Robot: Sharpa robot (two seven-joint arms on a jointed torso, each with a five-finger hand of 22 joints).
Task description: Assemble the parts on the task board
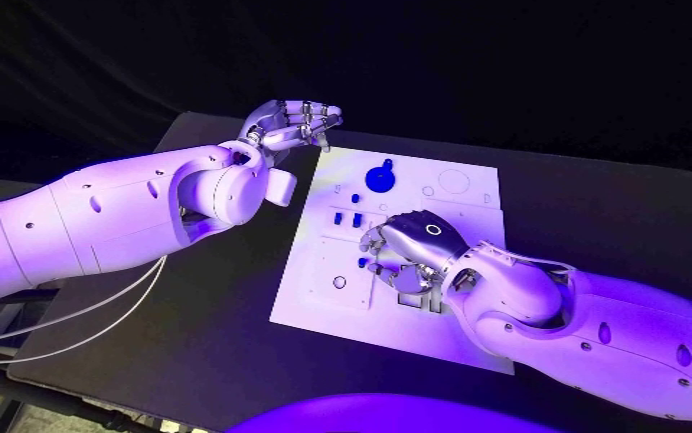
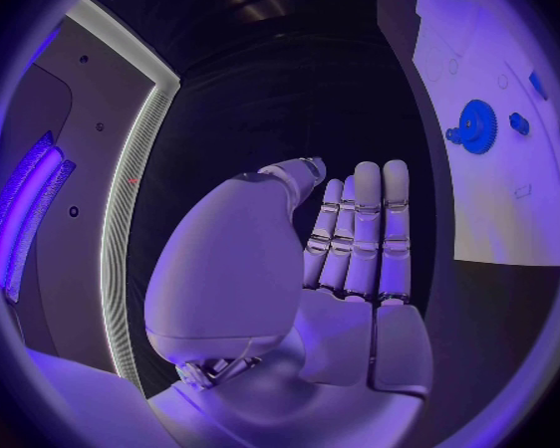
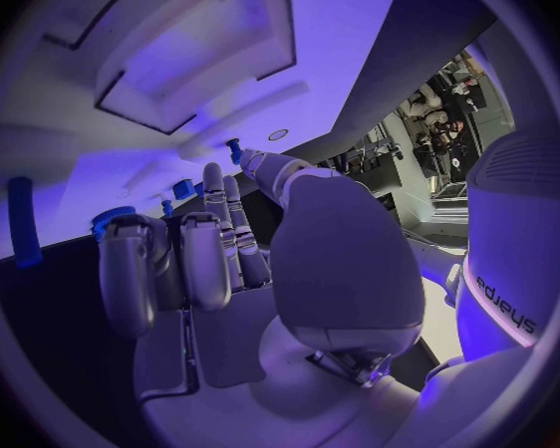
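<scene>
The white task board (image 1: 462,203) lies in the middle of the black table. A blue gear (image 1: 381,176) sits near its far edge, with small blue pegs (image 1: 348,219) just in front of it. My right hand (image 1: 411,248) hovers over the board's middle, fingers pointing down and spread, nothing gripped. In the right wrist view a small blue peg (image 3: 234,149) shows just past the thumb tip; I cannot tell whether they touch. My left hand (image 1: 296,123) is raised beyond the board's far left corner. Its fingers (image 2: 368,229) are partly bent and empty, and the gear (image 2: 477,126) lies off to one side of them.
Rectangular recesses (image 1: 411,298) are cut into the board's near part, partly under my right wrist. Thin white cables (image 1: 87,313) hang off the table's left edge. Bare black table (image 1: 188,333) lies left of the board, and more (image 1: 577,193) to its right.
</scene>
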